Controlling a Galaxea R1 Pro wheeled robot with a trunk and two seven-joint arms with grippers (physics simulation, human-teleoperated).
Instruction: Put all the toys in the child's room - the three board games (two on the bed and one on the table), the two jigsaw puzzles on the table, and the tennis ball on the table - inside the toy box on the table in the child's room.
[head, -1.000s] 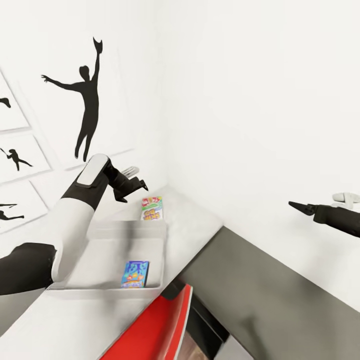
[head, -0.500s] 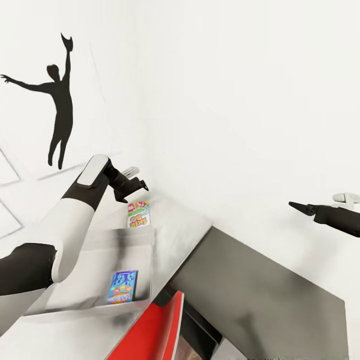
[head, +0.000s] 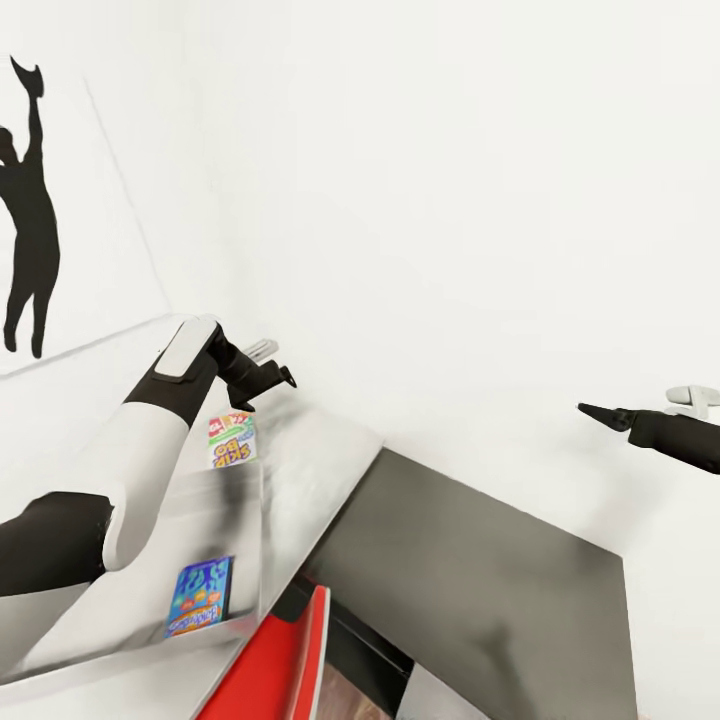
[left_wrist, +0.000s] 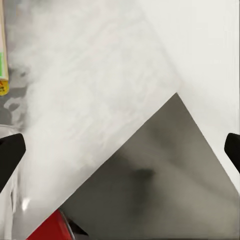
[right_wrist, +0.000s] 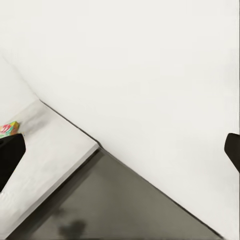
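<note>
The shallow grey tray (head: 250, 540) with sloping sides holds a flat blue box (head: 199, 597). Both grippers, left (left_wrist: 120, 145) and right (right_wrist: 120, 150), are spread wide, empty.

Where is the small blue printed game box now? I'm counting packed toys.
In the head view, lower left, the small blue printed game box lies inside the shallow light grey toy box, near its front wall.
</note>
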